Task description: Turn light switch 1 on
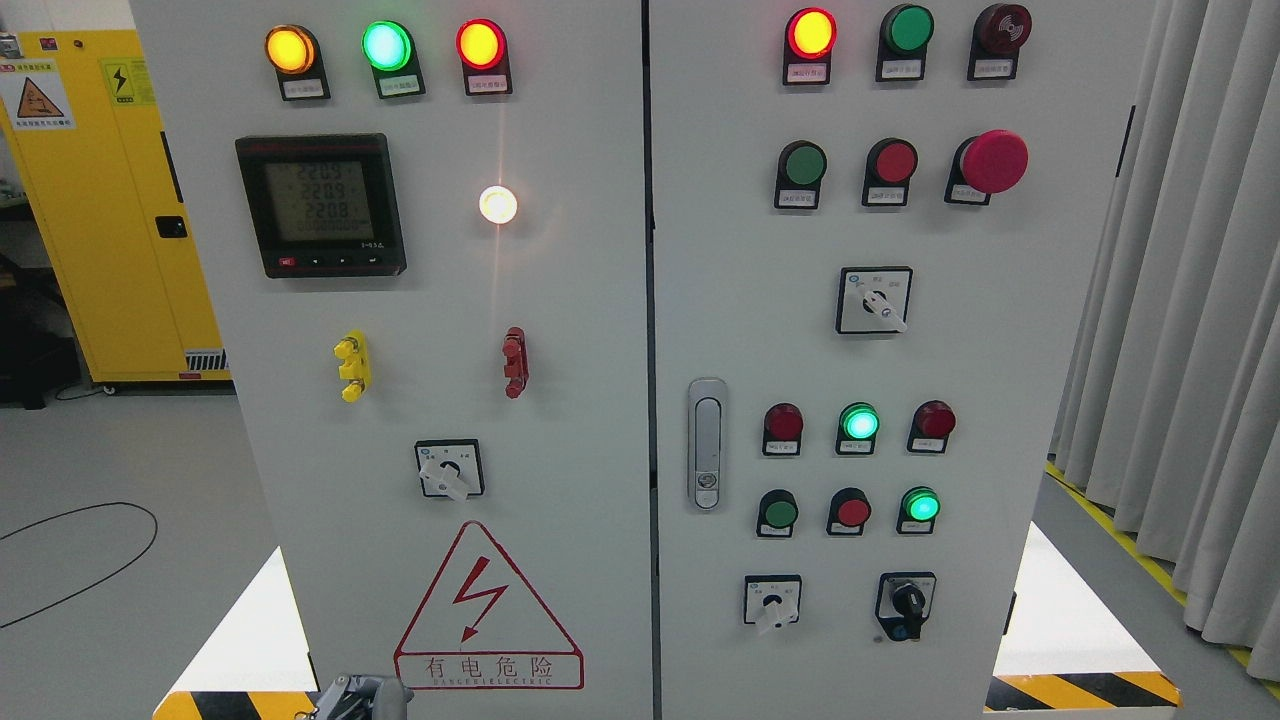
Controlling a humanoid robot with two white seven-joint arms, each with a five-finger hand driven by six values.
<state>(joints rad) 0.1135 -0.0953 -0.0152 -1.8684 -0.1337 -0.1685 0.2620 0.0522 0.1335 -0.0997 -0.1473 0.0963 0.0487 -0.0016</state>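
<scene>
A white electrical cabinet [600,300] with two doors fills the view. The left door has a white rotary switch [450,470], knob pointing down-right, above a red warning triangle [487,610]. A white lamp [497,205] glows above it. The right door has rotary switches in its middle [875,300] and lower part [772,602], and a black key switch [908,603]. Only the grey tip of my left hand [358,697] shows, at the bottom edge, well below the left door's switch. My right hand is out of view.
Lit indicator lamps [385,45] line the top of both doors, with push buttons [853,510], a red emergency button [992,160], a digital meter [322,205] and a door handle [707,443]. A yellow cabinet [110,200] stands at the left, grey curtains [1180,300] at the right.
</scene>
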